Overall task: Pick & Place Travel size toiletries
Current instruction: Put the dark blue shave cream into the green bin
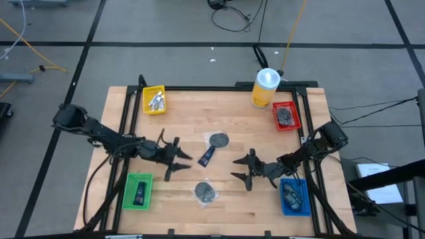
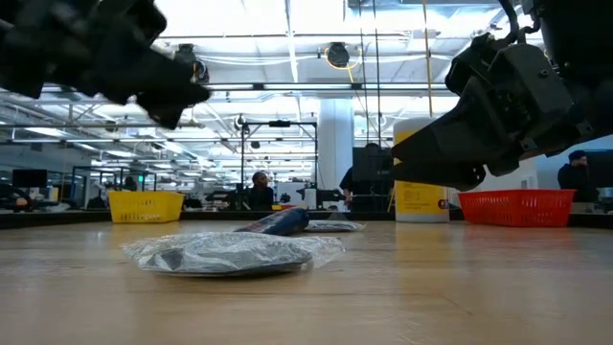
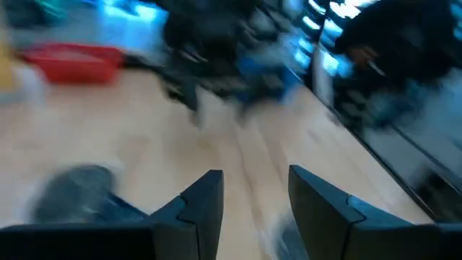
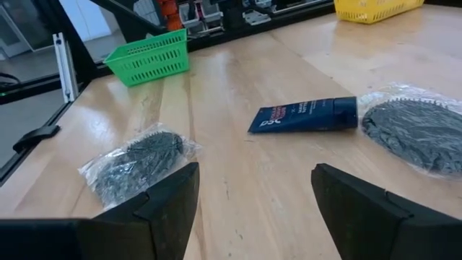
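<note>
Right gripper (image 4: 253, 198) is hovering over the wooden table (image 4: 238, 166), fingers (image 4: 170, 198) spread wide with nothing between them. Blue tube (image 4: 303, 115) is lying flat ahead. One wrapped grey disc (image 4: 137, 162) is sitting near one finger, another wrapped disc (image 4: 415, 130) just beside the tube's cap end. Green basket (image 4: 148, 56) and yellow basket (image 4: 375, 9) are standing farther off.
</note>
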